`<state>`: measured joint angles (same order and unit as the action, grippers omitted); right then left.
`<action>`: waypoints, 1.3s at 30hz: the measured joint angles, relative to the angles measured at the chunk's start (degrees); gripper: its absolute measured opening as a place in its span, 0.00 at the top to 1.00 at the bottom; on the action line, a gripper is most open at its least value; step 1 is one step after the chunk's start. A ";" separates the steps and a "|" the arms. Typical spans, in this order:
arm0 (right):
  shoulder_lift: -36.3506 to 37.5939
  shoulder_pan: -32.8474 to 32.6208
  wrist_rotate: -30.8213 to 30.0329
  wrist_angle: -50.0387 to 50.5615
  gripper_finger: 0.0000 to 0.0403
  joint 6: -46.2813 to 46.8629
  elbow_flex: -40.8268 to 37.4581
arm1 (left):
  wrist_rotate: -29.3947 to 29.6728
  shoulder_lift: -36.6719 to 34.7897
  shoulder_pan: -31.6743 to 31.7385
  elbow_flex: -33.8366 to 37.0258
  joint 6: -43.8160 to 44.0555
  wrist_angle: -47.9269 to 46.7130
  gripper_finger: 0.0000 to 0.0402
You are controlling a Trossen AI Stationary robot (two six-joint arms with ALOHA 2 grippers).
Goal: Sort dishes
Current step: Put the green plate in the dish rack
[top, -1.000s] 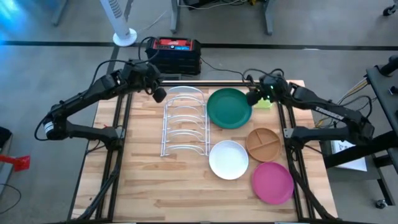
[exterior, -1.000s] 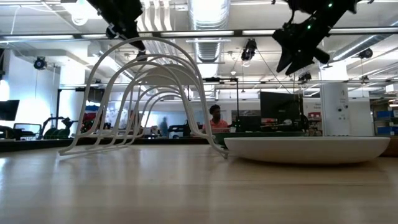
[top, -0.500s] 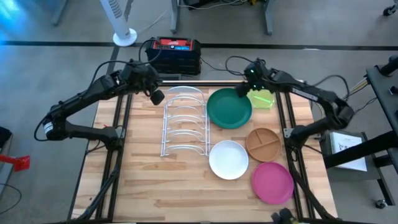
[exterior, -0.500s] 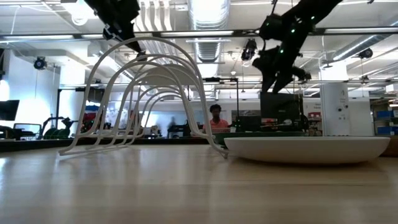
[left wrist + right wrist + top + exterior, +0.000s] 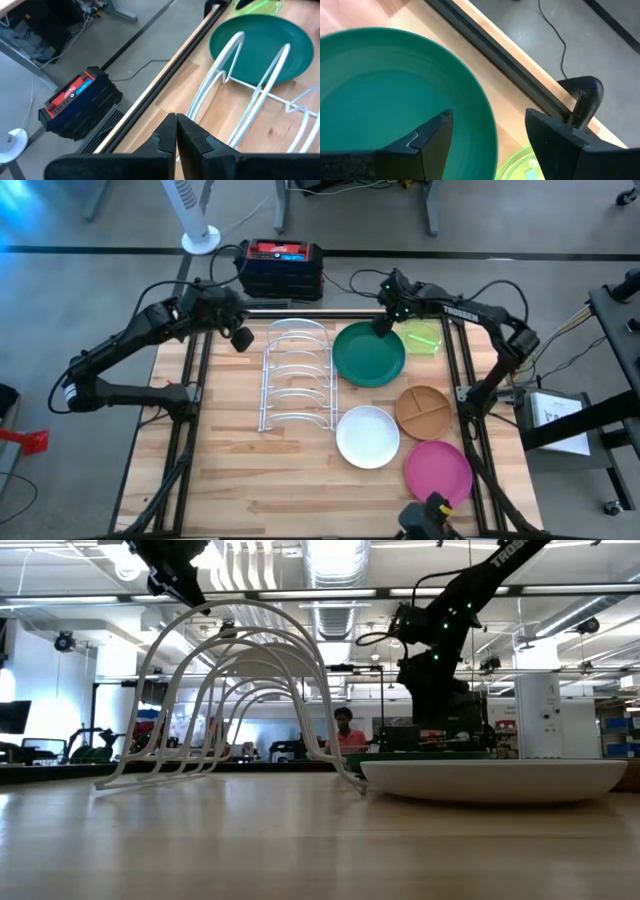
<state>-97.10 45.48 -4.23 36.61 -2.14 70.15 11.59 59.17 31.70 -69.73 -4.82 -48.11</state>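
Dark green plate [image 5: 368, 353] lies beside the white rack [image 5: 293, 375], and from above I see my right gripper [image 5: 383, 326] at its far rim. My right wrist camera shows those fingers spread wide astride the rim, holding nothing. My left gripper [image 5: 176, 131] is pinched closed, empty.

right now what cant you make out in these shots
- Low view: the white plate fills the front and hides most of the brown plate; the pink plate is out of frame; only a sliver of the dark green plate shows.
- Right wrist view: the lime-green plate is cut off by the picture's edge and the right gripper.
- Left wrist view: rack wires cross the dark green plate.
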 joint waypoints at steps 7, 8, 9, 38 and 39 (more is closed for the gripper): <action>-2.42 2.92 0.89 0.17 0.39 -1.09 0.00 | -0.05 -3.29 0.00 0.00 0.00 -0.05 1.00; -2.54 3.42 1.86 0.32 0.39 -1.39 0.00 | -0.06 -3.65 0.00 0.00 0.00 -0.21 1.00; -2.60 3.78 3.01 0.34 0.39 -1.83 0.00 | -0.06 -4.00 0.00 0.00 0.00 -0.49 1.00; -10.23 5.20 8.79 0.37 0.43 -8.70 -0.04 | -0.13 -4.89 0.00 0.00 0.02 -4.68 1.00; -10.30 5.17 8.79 0.36 0.44 -8.79 -0.04 | -0.13 -4.86 0.00 0.00 0.02 -4.70 1.00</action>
<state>-107.40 50.65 4.56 36.97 -10.93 70.11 11.46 54.30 31.70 -69.73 -4.80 -52.81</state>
